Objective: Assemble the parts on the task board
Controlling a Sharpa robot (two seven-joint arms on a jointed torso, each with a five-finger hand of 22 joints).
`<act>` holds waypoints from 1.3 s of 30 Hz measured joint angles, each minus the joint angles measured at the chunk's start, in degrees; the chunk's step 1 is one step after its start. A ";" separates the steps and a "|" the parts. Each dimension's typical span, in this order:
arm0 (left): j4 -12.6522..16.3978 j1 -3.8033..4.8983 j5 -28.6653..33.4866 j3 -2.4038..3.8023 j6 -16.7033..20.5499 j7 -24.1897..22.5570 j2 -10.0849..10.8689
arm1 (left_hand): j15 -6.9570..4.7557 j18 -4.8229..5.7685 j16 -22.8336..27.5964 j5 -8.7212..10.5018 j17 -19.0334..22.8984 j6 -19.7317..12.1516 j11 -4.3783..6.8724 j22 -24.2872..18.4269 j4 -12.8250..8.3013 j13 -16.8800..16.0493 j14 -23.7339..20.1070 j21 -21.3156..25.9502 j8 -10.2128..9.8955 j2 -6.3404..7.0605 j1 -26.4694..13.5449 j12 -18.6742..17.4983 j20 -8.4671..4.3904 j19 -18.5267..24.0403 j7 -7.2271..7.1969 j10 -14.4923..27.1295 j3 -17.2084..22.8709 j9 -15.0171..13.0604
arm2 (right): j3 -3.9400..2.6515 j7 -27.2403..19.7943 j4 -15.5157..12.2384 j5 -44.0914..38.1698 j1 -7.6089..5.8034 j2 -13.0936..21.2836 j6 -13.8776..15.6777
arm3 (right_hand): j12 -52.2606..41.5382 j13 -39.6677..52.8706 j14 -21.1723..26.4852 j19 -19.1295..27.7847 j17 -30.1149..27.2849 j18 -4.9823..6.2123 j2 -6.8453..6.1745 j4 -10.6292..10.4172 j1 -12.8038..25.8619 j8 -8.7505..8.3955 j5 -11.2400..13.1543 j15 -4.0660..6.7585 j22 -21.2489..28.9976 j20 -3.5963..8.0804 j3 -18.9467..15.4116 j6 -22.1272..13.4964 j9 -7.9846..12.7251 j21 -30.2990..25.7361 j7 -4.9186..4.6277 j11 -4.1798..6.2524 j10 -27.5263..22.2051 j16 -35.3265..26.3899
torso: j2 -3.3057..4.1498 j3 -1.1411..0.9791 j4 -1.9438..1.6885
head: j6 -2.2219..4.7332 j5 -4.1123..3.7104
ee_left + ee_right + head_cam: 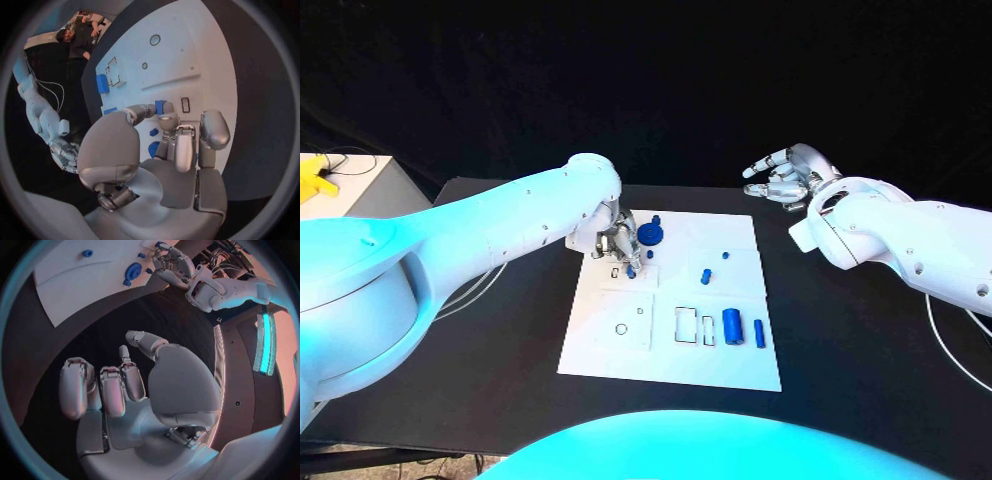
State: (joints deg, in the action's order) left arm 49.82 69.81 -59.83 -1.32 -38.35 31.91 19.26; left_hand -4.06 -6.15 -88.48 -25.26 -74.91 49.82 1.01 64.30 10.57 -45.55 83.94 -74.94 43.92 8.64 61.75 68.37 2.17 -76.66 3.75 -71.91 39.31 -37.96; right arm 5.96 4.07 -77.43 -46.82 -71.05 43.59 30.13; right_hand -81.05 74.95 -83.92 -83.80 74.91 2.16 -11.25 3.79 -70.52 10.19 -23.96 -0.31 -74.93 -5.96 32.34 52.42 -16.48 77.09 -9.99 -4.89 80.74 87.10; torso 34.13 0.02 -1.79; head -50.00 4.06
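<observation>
The silver left hand (616, 240) hangs over the far left part of the white rectangular task board (733, 370), its fingertips (167, 121) pinching a small blue peg (630, 269) just above the board's surface. Just beside it stands a round blue knob-shaped part (652, 233). Nearer the board's middle lie two small blue pieces (708, 275), and a pair of blue cylinders (733, 323) rests along the near right side. The silver right hand (786, 175) hovers over the black table (848, 340) beyond the board's far right corner, fingers apart and holding nothing.
</observation>
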 measured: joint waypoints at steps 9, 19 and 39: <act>0.01 0.00 -0.06 -0.02 -0.12 0.00 -0.02 | 0.00 0.00 0.00 0.31 0.00 0.00 0.00 -0.09 -0.25 -0.30 0.00 0.00 0.00 -0.46 -0.46 0.00 0.00 0.00 0.00 0.00 -0.25 -0.16 | 0.00 0.00 -0.05 -0.01 0.00 0.05 0.00 | 0.00 -0.01 0.00 0.00 0.00 0.00 0.00 0.00 0.00 0.00 0.00 0.00 0.01 0.00 0.00 0.00 0.00 0.00 0.00 0.00 0.00 0.00 | -0.04 0.02 -0.01 | 0.00 -0.05; 0.28 -0.03 -0.30 -0.04 -0.03 -0.02 0.10 | 0.00 0.00 0.00 0.76 0.00 0.49 -0.09 -0.47 -4.62 0.08 0.00 0.00 -0.35 -0.86 -2.94 0.00 0.00 0.00 -0.31 -0.09 0.25 -1.04 | 0.00 -0.01 -0.14 -0.01 0.00 0.09 0.00 | 0.00 -0.01 0.00 0.00 0.00 0.00 0.00 0.00 0.00 0.00 0.00 0.00 0.02 0.00 0.00 0.00 0.00 0.00 0.00 0.00 0.00 0.00 | -0.04 0.03 -0.01 | 0.00 -0.04; 0.78 -0.19 -1.22 -0.10 1.12 -0.14 0.46 | -0.01 -0.01 0.00 1.80 0.00 2.04 0.44 -0.68 -3.05 -0.18 -0.01 0.46 -1.86 0.80 -5.45 -0.01 0.00 0.00 -1.64 0.44 -4.88 -1.29 | 0.01 -0.04 -0.15 -0.02 0.05 0.09 0.00 | 0.00 -0.03 0.00 0.00 0.00 0.00 0.00 -0.16 0.00 0.00 0.00 0.00 0.03 0.00 -0.17 -0.20 0.05 -0.45 0.20 0.00 0.00 0.00 | -0.03 0.01 0.00 | 0.00 -0.12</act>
State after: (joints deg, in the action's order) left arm 50.60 69.62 -61.05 -1.42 -37.23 31.78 19.72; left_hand -4.07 -6.15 -88.48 -23.46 -74.91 51.86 1.44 63.63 7.52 -45.73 83.94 -74.48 42.06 9.44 56.30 68.36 2.17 -76.66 2.11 -71.48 34.43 -39.26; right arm 5.97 4.03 -77.58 -46.84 -71.00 43.68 30.13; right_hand -81.05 74.92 -83.92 -83.80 74.90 2.16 -11.25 3.63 -70.52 10.19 -23.96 -0.31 -74.90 -5.96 32.17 52.22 -16.43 76.65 -9.79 -4.88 80.74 87.10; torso 34.10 0.03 -1.79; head -50.00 3.94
